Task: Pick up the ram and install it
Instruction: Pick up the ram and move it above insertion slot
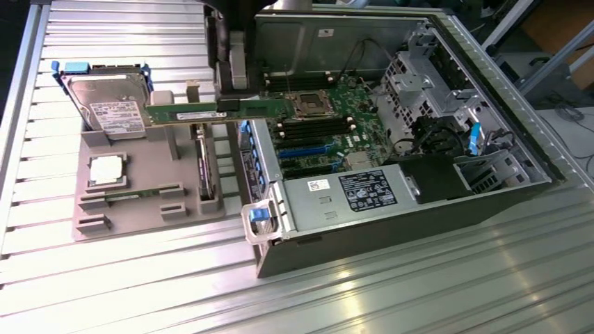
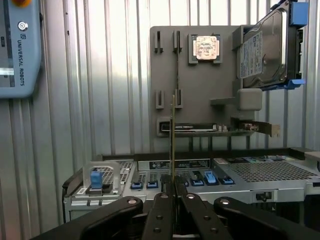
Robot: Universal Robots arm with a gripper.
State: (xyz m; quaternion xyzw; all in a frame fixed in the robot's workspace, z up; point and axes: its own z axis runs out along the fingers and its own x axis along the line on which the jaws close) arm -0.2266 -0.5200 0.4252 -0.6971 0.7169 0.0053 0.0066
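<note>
The arm (image 1: 222,42) hung over the scene with its claw (image 2: 172,183) pointing down. The two fingers (image 2: 161,210) were pinched tight on the ram (image 1: 186,113).

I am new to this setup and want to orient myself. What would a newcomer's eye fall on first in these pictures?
First comes the ram, a thin green stick held in the air by the shut pincer, over the border between the grey holder and the open computer case. Next come the hard drive, standing on the holder at the exterior view's left, and the silver processor chip lying nearer the camera.
</note>
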